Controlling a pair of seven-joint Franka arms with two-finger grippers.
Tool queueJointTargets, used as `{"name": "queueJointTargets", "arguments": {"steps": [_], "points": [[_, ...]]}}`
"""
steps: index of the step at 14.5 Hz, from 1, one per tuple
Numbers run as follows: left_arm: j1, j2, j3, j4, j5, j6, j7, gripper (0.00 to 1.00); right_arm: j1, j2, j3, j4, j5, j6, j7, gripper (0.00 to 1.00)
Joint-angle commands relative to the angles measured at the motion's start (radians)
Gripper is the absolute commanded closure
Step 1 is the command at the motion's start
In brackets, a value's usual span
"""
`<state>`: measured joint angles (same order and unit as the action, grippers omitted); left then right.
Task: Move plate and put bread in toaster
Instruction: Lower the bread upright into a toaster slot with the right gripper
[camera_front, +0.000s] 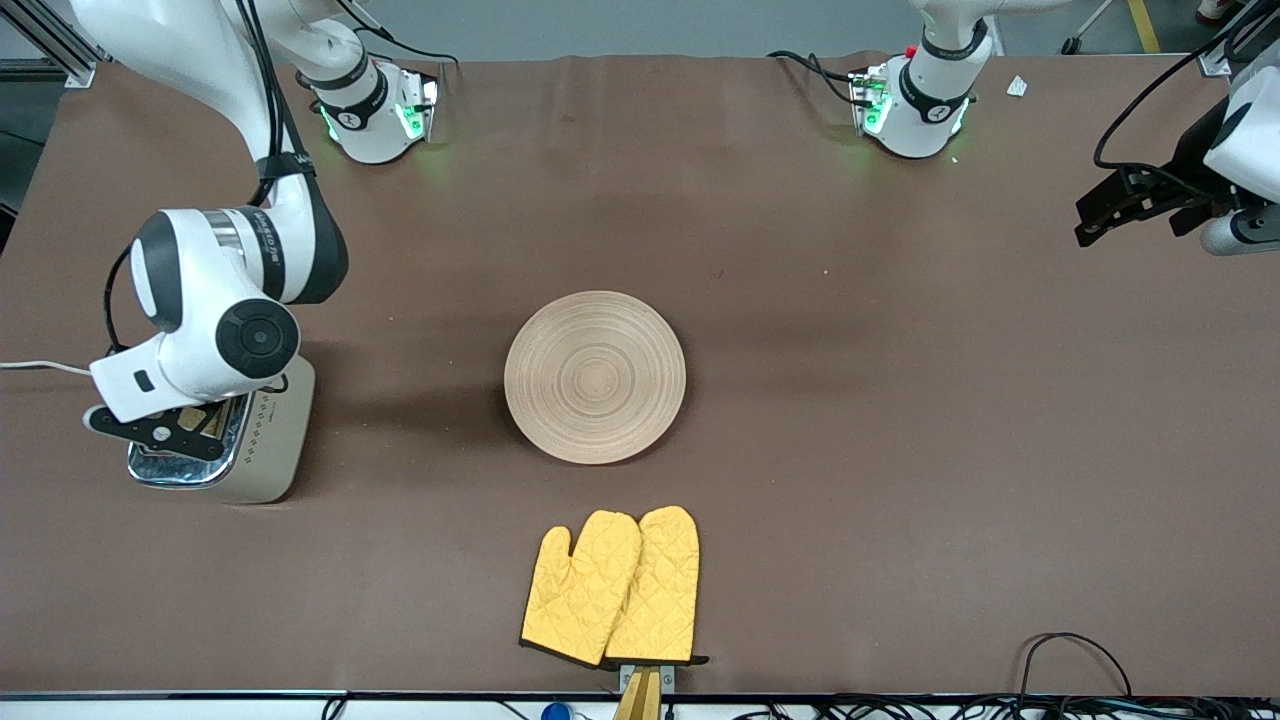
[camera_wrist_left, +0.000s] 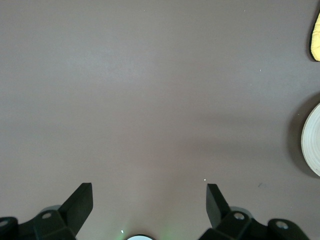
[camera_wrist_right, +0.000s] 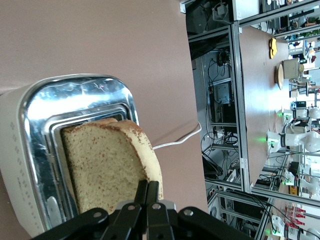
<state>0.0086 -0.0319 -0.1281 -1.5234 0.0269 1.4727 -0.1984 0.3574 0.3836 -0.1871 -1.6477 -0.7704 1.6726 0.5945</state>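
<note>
The brown table (camera_front: 900, 420) carries the round wooden plate (camera_front: 595, 377) at its middle, lying flat with nothing on it. Nearer the front camera than the plate, a pair of yellow oven mitts (camera_front: 612, 587) lies side by side at the table's edge. The toaster (camera_front: 265, 435) stands toward the right arm's end of the table, its white cord (camera_wrist_right: 177, 139) trailing away from it. The right gripper (camera_wrist_right: 148, 192) is directly over the toaster's chrome top, its fingers clamped on the edge of the bread (camera_wrist_right: 107, 165), which sits tilted partway into a slot. The left gripper (camera_wrist_left: 150, 202) waits above bare table toward the left arm's end, fingers spread apart and holding nothing.
</note>
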Motion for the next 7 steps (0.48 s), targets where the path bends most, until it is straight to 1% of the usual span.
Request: {"name": "queueJointTargets", "arguments": {"steps": [1, 5, 6, 7], "points": [[0.002, -0.014, 0.001, -0.011, 0.001, -0.003, 0.013, 0.00, -0.012, 0.021, 0.009, -0.023, -0.010, 0.039, 0.005, 1.00], [0.002, -0.016, 0.001, -0.009, 0.001, -0.005, 0.013, 0.00, -0.043, 0.031, 0.011, -0.055, -0.001, 0.110, 0.007, 1.00], [0.002, -0.016, 0.001, -0.008, 0.001, -0.005, 0.013, 0.00, -0.044, 0.035, 0.011, -0.053, 0.019, 0.108, 0.008, 0.97], [0.002, -0.016, 0.001, -0.008, 0.001, -0.005, 0.013, 0.00, -0.055, 0.035, 0.011, -0.049, 0.051, 0.108, 0.005, 0.81]]}}
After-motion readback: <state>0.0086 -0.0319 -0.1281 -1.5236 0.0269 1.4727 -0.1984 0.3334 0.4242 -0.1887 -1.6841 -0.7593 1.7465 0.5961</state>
